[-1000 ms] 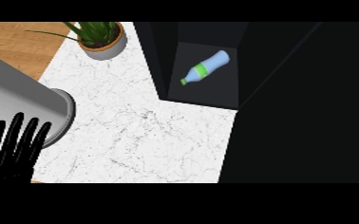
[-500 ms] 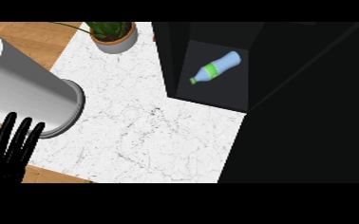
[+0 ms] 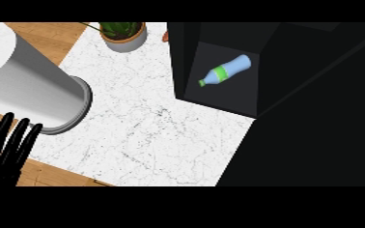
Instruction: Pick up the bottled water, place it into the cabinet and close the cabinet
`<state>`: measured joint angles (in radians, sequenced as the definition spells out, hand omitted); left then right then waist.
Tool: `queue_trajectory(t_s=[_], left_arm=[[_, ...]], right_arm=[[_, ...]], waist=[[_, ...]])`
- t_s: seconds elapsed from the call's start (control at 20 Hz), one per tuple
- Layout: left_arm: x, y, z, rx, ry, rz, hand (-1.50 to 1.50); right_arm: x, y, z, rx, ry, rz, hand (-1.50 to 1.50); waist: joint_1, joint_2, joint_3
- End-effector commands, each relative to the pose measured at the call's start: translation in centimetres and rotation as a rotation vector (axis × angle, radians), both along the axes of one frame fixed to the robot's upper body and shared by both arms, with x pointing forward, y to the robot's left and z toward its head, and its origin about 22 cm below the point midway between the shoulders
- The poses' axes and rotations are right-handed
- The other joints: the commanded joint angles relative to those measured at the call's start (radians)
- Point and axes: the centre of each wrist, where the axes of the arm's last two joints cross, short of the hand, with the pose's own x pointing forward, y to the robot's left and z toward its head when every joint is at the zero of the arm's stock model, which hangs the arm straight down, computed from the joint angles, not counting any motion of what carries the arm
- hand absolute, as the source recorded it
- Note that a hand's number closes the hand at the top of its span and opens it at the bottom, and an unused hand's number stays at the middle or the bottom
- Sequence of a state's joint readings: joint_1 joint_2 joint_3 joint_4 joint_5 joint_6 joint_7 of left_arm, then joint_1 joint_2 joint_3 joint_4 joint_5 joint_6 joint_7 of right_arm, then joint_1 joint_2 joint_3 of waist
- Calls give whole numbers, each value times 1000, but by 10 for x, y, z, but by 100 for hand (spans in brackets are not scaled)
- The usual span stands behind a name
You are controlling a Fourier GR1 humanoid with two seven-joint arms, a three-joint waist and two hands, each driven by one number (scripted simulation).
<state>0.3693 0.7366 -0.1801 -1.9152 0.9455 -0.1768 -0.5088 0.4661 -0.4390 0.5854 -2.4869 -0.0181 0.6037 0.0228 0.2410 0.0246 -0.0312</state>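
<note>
The whole view has swung over the last second: the dark cabinet (image 3: 235,63) now fills more of the right side and sits further from the left hand (image 3: 16,147) than it did, and the grey forearm (image 3: 39,89) has grown a little larger at the left, reaching down toward that hand. Judging from this, the placing is done and what remains is shutting the cabinet, which stands open with its inside in plain sight. The marble counter (image 3: 157,135) spreads between the hand and the cabinet, bare across that stretch. Up and to the right of the hand, beyond the forearm, a potted plant (image 3: 125,35) stands at the counter's far edge; it is the one thing a sweeping arm could catch. The bottled water (image 3: 225,71) lies on its side inside the cabinet, far right of and above the hand, cap pointing down-left, touching nothing but the floor of the compartment. The left hand shows at the lower left edge, fingers straight and spread upward, holding nothing. The right hand is nowhere to be seen, and I cannot make out a door.
</note>
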Motion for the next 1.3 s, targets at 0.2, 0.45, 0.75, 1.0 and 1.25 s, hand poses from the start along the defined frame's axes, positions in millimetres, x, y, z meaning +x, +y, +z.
queue_trajectory(t_s=[0.2,0.45,0.75,1.0,1.25], left_arm=[[2,11,3,22,-4,7,-150],[4,14,5,13,-9,5,-150],[6,15,7,12,-21,-3,-150],[9,16,13,9,-43,-29,-150],[11,18,15,20,-53,-33,-150]], right_arm=[[0,17,10,-91,-46,133,150],[7,18,11,-54,-73,103,150],[8,21,-1,-13,21,105,150],[6,24,-8,49,90,170,150],[13,23,-11,84,107,100,150]], waist=[[-3,1,-1],[-12,8,1],[-4,29,2],[40,51,4],[47,55,7]])
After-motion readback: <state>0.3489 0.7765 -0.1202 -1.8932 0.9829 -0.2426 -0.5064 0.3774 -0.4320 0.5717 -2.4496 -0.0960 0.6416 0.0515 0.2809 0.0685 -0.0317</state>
